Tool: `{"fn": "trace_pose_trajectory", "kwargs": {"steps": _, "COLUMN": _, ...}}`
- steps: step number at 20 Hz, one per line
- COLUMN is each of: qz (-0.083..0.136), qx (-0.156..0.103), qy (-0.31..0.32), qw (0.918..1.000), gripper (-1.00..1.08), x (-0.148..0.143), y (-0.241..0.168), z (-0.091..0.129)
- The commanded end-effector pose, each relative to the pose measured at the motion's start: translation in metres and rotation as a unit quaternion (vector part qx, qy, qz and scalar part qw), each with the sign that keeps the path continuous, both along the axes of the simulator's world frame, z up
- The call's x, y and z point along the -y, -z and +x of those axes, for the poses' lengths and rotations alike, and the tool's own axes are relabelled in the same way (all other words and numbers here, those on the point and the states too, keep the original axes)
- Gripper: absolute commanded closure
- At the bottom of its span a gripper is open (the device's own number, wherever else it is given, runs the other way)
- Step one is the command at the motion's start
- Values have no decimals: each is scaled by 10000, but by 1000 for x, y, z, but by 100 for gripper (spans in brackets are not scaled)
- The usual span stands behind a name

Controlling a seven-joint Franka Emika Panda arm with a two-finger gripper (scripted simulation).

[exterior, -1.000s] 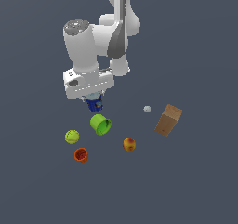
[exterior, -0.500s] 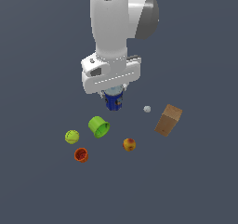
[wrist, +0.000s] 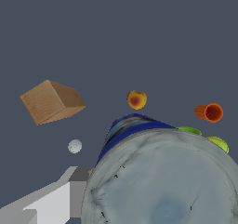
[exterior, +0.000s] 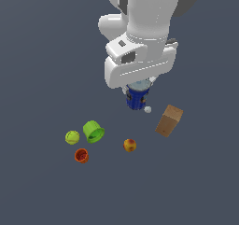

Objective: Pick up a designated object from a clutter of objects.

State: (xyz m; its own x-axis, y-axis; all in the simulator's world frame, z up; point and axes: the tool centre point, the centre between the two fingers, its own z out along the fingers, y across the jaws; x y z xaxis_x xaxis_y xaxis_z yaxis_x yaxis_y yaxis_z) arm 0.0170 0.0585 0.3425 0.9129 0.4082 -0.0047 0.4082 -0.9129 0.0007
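The dark-blue can (exterior: 137,97) hangs clear of the floor in the gripper (exterior: 138,89), whose fingers are clamped on it, above the tiny grey-white ball (exterior: 147,109); the brown box (exterior: 169,120), apple (exterior: 130,145) and green cup (exterior: 94,131) lie below

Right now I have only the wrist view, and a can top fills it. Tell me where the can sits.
Observer: The blue can hangs directly under the gripper, its upper part hidden by the white hand.
Operator: Report the green cup; I see a sliver.
Observer: The green cup lies on its side, close beside the yellow-green ball.
Operator: Now the can's closest neighbour.
Observer: The small grey ball, by its lower edge toward the exterior view's right.
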Motion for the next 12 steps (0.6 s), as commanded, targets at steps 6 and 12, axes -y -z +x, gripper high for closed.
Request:
{"fn": "trace_pose_trajectory", "kwargs": {"steps": 6, "qz": 10, "qx": 18, "qy": 4, "qw": 10000, "gripper": 108, "x": -45, "y": -40, "z": 26}}
{"fn": "trace_pose_trajectory", "kwargs": {"steps": 12, "qz": 13, "qx": 19, "qy": 4, "qw": 10000, "gripper": 108, "x": -69, "y": -60, "z": 40}}
